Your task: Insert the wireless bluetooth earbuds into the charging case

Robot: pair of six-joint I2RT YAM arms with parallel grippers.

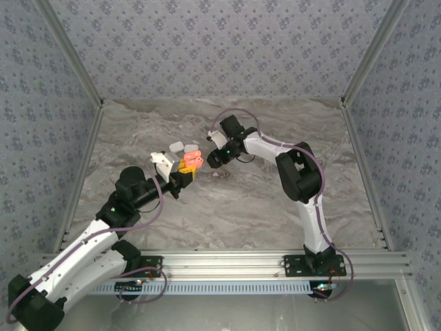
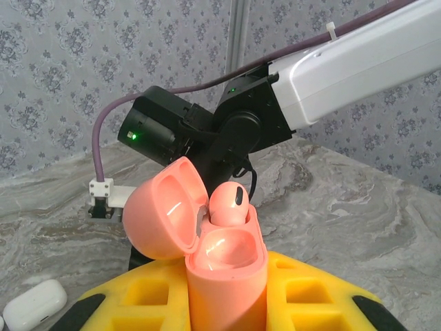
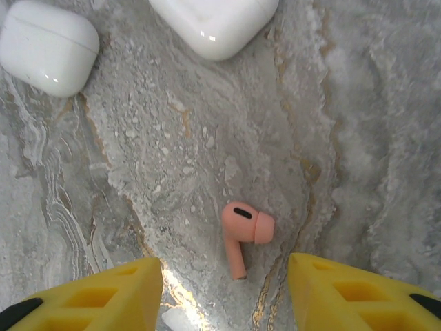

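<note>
Pink and small, the loose earbud (image 3: 242, 231) lies flat on the marble table (image 3: 172, 152), between the table's middle and its far edge. Two white cases (image 3: 48, 45) sit just beyond it, toward that edge. The right gripper (image 3: 222, 272) hangs over it with its yellow fingers (image 3: 103, 296) spread wide and nothing held between them. The earbud is close to the middle of that gap, its stem pointing back toward the gripper and its rounded head turned to one side. Neither finger touches it.

The left gripper (image 2: 224, 303) is closed on the pink case (image 2: 227, 262), holding it upright with the lid (image 2: 162, 217) swung open. A second earbud (image 2: 229, 201) already sits in one socket, and the socket beside it looks empty. Seen from above, the case is just beside the right gripper.

The step in hand looks like picking the loose earbud off the table. To do it well, the right gripper should come straight down with the earbud centred between its fingers. It should go low enough for the tips to catch the body rather than skim over it. Closing should be slow and gentle, since so light a piece on smooth marble could skid or flip out of a hard pinch. Gripping across the head would leave the stem free, which would help in guiding it into the empty socket. The case is near, so the carry should be short. The left gripper should hold the case steady and level, with the lid kept out of the way.
</note>
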